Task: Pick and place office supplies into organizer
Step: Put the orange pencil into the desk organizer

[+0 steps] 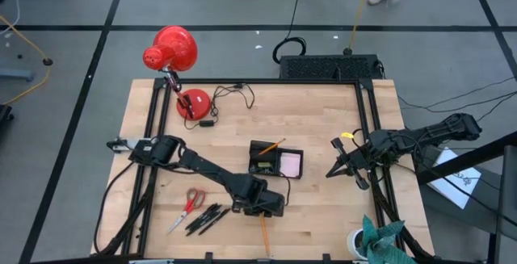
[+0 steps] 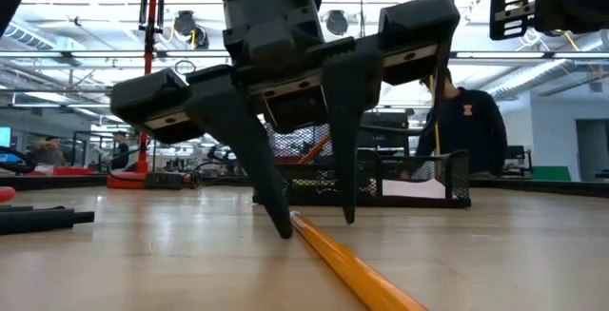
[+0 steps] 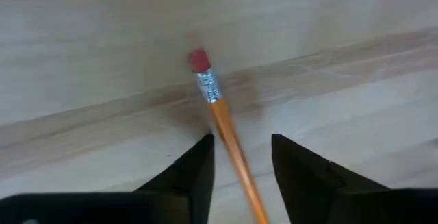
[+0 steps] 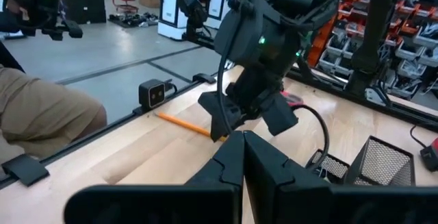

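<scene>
- Near the front edge of the table, the left gripper is down over an orange pencil; from above the gripper body hides the pencil's eraser end, and only the shaft toward the table edge shows.
- Its two fingers are spread apart with the pencil lying between them on the wood, touching neither finger as far as the left wrist view shows; the pencil's lower part is cut off by that picture's edge.
- From table height the fingertips reach down to the surface on either side of the pencil, though whether they press on the wood is hard to tell.
- Just behind the left gripper sits the organizer, a low black tray; a pink sticky-note pad lies in its right compartment and a second orange pencil rests tilted across its back left corner. What fills the left compartments looks dark and cannot be made out.
- Red-handled scissors and black pens lie on the table left of the gripper, outside the organizer.
- Over the table's right side, the right gripper hangs with its fingers pressed together and nothing between them, well apart from the organizer.
- A red desk lamp stands at the back left.
</scene>
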